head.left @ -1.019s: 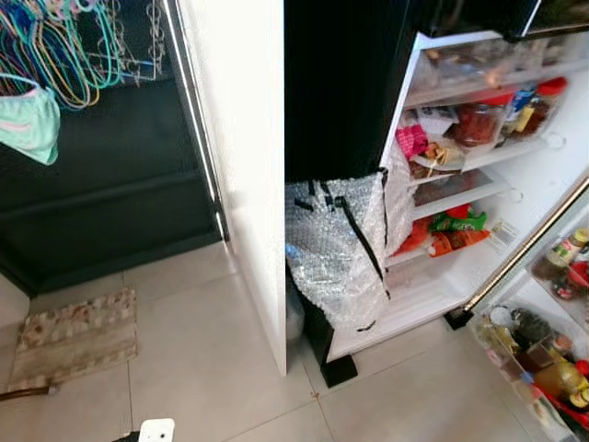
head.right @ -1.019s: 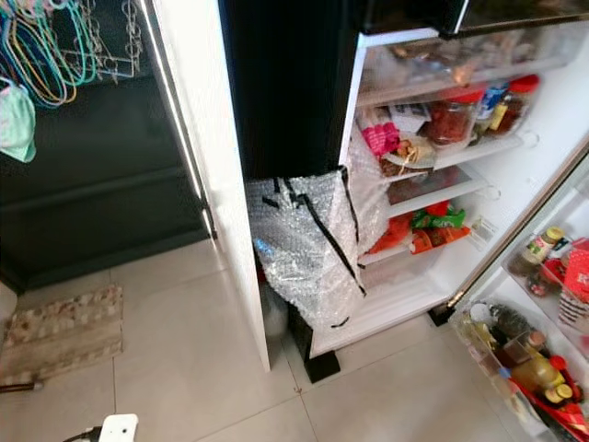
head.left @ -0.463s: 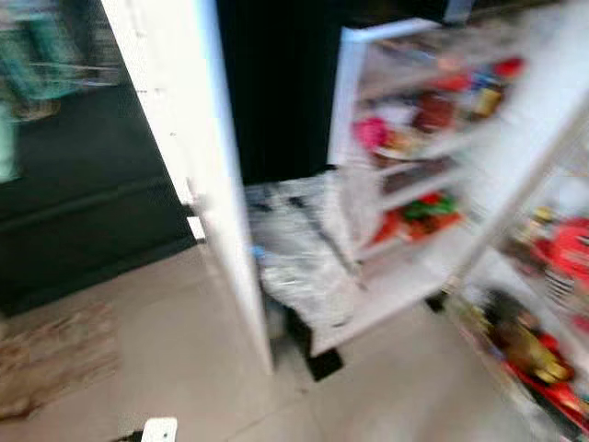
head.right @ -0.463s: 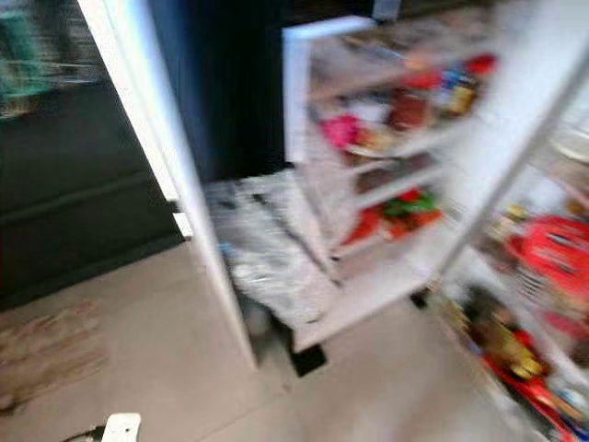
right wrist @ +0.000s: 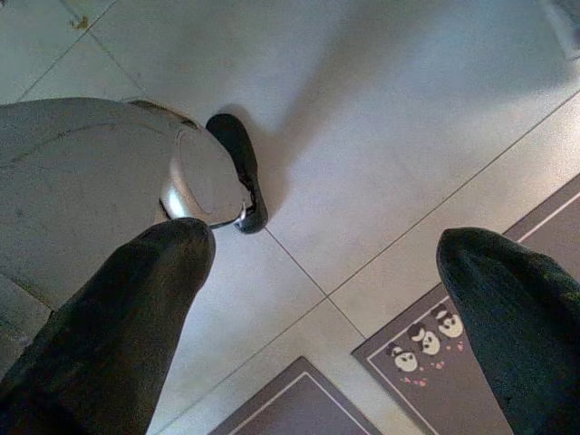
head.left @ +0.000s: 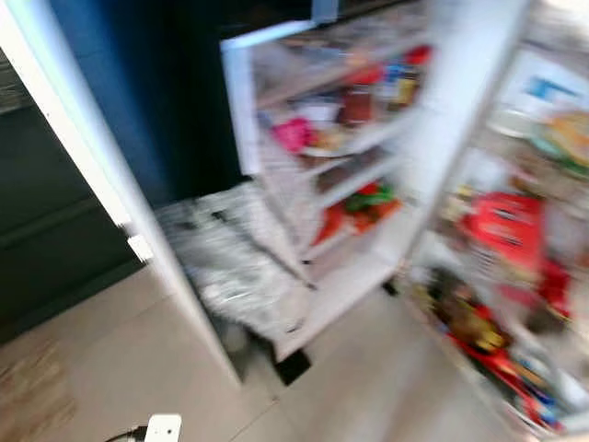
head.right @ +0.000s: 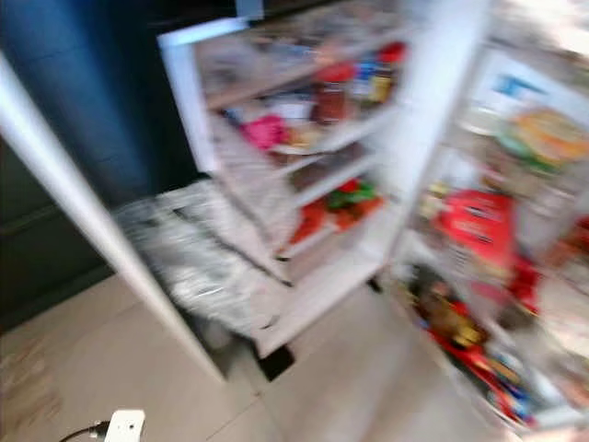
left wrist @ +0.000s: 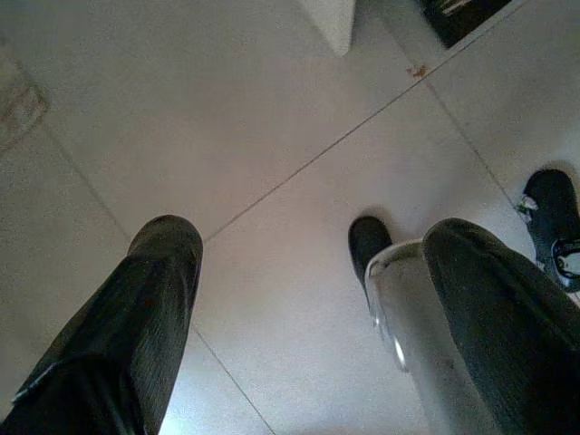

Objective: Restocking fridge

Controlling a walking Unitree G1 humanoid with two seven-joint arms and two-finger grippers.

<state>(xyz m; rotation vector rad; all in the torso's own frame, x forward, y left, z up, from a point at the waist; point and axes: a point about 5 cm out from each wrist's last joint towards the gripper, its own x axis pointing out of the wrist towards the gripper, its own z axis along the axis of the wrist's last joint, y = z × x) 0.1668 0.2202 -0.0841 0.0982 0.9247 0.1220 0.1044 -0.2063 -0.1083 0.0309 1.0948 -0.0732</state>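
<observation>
The fridge [head.left: 350, 157] stands open ahead, blurred, its shelves crowded with jars and a pink packet, its door racks [head.left: 502, 304] on the right full of bottles. A bubble-wrap bag [head.left: 235, 267] slumps against its lower edge. The left claw [left wrist: 299, 299] and right claw [right wrist: 335, 299] both hang spread wide, empty, over the tiled floor [left wrist: 272, 118].

A: What is being seen of the robot's body?
B: Black, ribbed fingers [left wrist: 136, 317] are being shown; a silver leg [right wrist: 82, 199] with a black foot [right wrist: 237, 168] is being noted.
</observation>
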